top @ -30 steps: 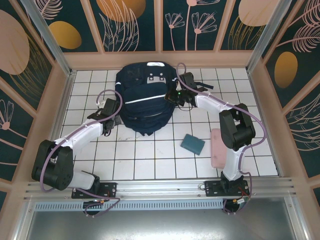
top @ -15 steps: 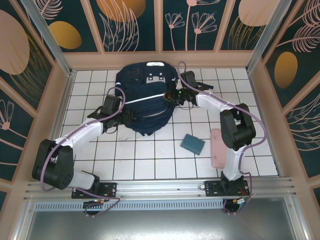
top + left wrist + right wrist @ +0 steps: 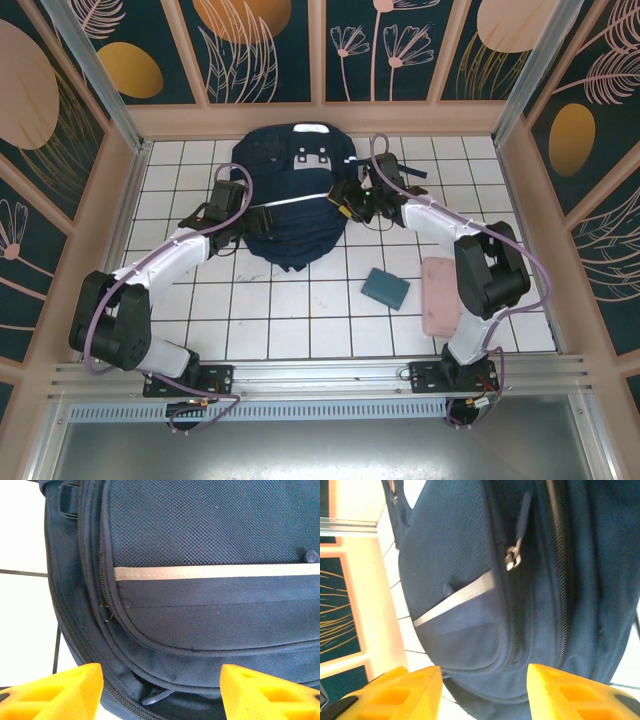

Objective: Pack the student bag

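student bag [image 3: 290,225], fingers [image 3: 55,690] apart (both pairs)

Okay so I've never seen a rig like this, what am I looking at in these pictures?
Two robot arms are bolted at the near edge of a white tiled table, each ending in a two-finger gripper. The wide picture looks down from above; the other two come from cameras on each wrist, so the yellow wedges are the fingers. On the table lie a big navy student bag, a small teal item and a flat pink item. The left gripper and right gripper sit at the bag's sides, jaws open, holding nothing.
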Available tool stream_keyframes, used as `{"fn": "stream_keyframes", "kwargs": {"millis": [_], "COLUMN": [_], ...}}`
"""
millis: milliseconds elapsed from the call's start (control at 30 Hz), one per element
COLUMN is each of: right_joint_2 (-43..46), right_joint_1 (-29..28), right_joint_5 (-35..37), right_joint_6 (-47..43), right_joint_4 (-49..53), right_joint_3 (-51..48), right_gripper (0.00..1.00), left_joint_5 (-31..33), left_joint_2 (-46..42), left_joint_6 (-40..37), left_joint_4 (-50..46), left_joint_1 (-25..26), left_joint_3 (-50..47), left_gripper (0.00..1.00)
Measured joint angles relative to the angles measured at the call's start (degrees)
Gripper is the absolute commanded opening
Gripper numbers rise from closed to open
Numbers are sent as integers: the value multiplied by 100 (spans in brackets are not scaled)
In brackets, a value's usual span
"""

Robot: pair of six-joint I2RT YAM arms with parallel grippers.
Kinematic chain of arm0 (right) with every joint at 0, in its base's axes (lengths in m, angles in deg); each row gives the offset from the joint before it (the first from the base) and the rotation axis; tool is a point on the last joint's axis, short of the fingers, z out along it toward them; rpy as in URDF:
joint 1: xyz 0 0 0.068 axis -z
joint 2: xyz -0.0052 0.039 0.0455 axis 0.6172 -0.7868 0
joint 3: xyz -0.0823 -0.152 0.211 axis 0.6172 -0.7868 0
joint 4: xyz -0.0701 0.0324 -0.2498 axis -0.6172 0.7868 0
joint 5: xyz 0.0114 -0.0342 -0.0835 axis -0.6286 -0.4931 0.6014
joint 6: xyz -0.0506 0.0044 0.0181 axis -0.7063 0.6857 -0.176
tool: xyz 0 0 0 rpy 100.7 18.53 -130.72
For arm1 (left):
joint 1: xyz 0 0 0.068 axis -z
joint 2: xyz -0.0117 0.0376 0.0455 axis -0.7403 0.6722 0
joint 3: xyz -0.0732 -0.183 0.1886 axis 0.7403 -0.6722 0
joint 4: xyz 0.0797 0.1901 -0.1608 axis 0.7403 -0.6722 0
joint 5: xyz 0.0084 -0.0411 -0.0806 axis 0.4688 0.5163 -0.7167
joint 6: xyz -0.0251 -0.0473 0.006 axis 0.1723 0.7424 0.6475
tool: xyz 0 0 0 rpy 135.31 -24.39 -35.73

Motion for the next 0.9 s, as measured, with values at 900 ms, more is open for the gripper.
{"fn": "stream_keyframes", "kwargs": {"millis": [900], "right_joint_2": [-833], "right_joint_1": [-1016], "right_joint_5": [1158], "right_joint_6": [3488], "right_joint_4": [-238], "right_joint_3": [271], "right_gripper": [36], "left_joint_5": [286], "left_joint_2": [-444], "left_joint_6": [291], "left_joint_4": [188], "left_joint_1": [0], "left_joint_3": [-437], "left_gripper": [70]}}
